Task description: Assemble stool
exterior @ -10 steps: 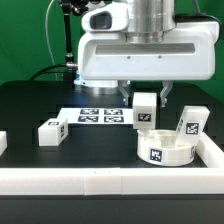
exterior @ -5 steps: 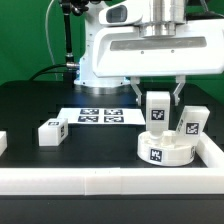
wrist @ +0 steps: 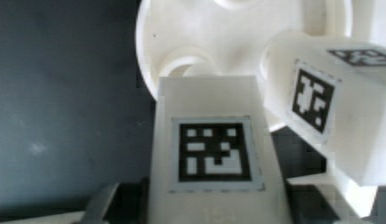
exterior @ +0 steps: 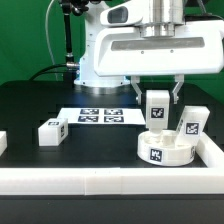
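**Item 1: held leg** (exterior: 155, 110), white block w/ b&w tag, upright. Clamped in the gripper (exterior: 156, 100), one of the fingers (exterior: 178, 95) on each side, jaws part-closed on it. Hangs straight under the claw. Lower end is at the back rim of the seat disc (exterior: 165, 150); contact can't be told. In the wrist view the tag face fills the centre (wrist: 216, 140), w/ the seat's pale ring behind.

**Item 2: seat disc**, thick white ring, tag on its front wall. Lies flat on the black table (exterior: 30, 105), in the corner of the border rail (exterior: 100, 182), exterior view's right.

**Item 3: second leg** (exterior: 190, 122), tagged, tilted, at the ring's far right rim, just beside the held leg. Can't tell if it's inside the ring or behind it.

**Item 4: loose leg** (exterior: 50, 131), lying on the table at the exterior view's left, well apart from the claw.

**Item 5: marker board** (exterior: 100, 116), flat on the table, btw the loose leg and the seat, farther back.
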Robot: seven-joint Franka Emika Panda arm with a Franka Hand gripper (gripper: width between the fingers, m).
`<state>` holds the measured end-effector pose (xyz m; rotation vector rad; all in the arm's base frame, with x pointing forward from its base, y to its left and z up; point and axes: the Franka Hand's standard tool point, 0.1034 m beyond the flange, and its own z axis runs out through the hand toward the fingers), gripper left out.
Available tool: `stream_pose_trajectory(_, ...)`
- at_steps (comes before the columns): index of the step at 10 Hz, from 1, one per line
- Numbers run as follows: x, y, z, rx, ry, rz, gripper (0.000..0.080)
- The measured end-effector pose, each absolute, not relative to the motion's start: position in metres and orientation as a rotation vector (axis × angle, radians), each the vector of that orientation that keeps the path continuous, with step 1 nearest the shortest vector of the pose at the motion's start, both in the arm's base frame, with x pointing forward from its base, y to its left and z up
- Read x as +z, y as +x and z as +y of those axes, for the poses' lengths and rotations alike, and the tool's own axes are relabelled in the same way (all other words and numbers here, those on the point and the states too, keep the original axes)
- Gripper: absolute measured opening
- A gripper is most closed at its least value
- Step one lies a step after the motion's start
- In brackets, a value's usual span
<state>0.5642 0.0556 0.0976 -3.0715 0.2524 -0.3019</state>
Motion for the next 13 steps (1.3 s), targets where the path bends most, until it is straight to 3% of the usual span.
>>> stream_pose_trajectory(13, 0.095, 0.581, 0.053, -0.326, -3.080, 0.200, 0.0337)
